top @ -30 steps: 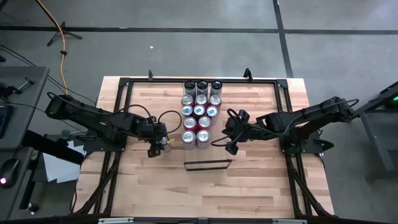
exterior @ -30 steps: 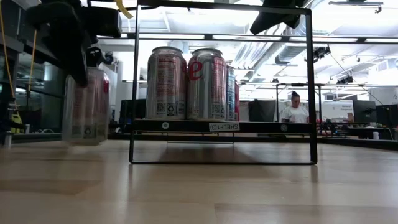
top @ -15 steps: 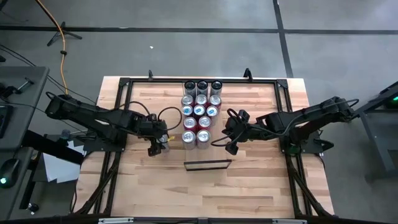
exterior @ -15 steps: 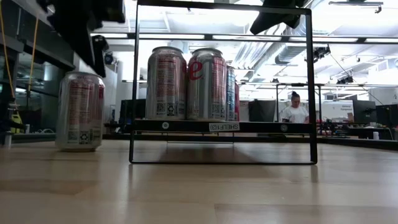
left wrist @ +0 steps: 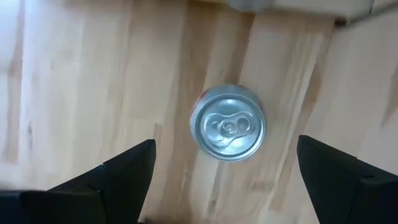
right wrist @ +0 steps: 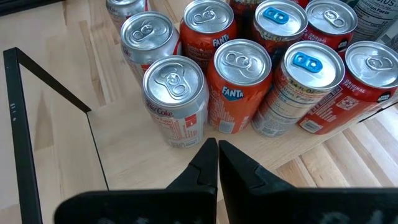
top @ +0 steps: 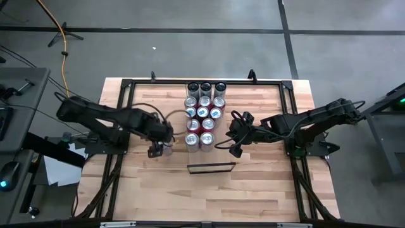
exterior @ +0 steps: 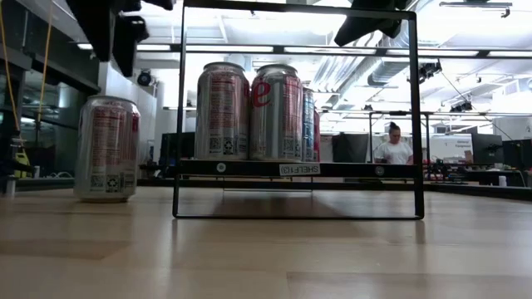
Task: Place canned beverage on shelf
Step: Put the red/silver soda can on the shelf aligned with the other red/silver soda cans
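The left gripper [left wrist: 227, 180] jaws are spread wide above the released can [left wrist: 228, 126], standing on the tabletop [top: 253, 190] at nine o'clock of the shelf [exterior: 295, 169]. The right gripper [right wrist: 217, 155] jaws are closed, empty. Careless regrasping could topple the can.

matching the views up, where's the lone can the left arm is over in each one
High: lone can under the left gripper, left of the can block.
Low: far left, standing on the tabletop, outside the black frame.
Left wrist: centre, lid up.
Right wrist: cannot tell.
Shared landmark: black frame.
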You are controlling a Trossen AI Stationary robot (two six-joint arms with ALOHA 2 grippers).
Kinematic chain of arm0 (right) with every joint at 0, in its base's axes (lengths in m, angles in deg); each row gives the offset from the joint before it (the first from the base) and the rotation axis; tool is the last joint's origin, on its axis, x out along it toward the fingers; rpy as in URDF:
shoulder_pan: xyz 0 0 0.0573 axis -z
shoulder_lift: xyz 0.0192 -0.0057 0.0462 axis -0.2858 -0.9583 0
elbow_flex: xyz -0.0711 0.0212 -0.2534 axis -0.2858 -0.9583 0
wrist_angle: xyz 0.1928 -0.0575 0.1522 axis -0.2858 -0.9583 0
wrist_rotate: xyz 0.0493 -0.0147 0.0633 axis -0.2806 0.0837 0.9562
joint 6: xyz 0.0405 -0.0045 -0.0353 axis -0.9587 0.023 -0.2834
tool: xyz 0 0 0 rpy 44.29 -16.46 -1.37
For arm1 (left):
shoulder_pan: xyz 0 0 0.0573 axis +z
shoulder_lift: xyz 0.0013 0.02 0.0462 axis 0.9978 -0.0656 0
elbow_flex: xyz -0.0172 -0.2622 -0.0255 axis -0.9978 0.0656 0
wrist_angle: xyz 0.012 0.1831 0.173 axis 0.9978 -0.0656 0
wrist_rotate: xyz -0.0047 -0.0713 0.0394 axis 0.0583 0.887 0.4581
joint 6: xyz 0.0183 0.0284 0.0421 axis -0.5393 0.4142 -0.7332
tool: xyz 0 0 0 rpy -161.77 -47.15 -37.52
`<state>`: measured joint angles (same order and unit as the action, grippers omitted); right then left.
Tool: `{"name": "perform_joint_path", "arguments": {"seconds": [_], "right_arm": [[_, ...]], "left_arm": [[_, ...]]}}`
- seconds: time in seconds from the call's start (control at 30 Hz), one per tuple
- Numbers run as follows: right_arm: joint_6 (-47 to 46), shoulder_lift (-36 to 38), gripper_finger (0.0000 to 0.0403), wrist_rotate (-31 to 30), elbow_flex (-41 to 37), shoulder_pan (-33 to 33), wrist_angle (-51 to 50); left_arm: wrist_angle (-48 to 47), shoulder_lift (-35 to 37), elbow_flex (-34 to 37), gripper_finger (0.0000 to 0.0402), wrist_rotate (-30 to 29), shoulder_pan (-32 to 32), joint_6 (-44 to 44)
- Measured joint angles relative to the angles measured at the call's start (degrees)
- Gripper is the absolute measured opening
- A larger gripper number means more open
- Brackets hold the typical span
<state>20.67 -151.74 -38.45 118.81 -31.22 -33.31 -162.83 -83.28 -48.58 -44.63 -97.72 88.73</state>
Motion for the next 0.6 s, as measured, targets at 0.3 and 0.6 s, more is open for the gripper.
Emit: {"name": "perform_joint_path", "arguments": {"seconds": [0.3,0.6], "right_arm": [[0.1,0.0,0.0000,0.0,0.0,0.0,-0.3],[1.5,0.0,0.0000,0.0,0.0,0.0,-0.4]], "left_arm": [[1.9,-3.4,1.5,0.0325,-1.6,-2.5,-11.5],[6.6,-2.1,7.1,0.0323,-1.3,-2.4,-12.0]]}}
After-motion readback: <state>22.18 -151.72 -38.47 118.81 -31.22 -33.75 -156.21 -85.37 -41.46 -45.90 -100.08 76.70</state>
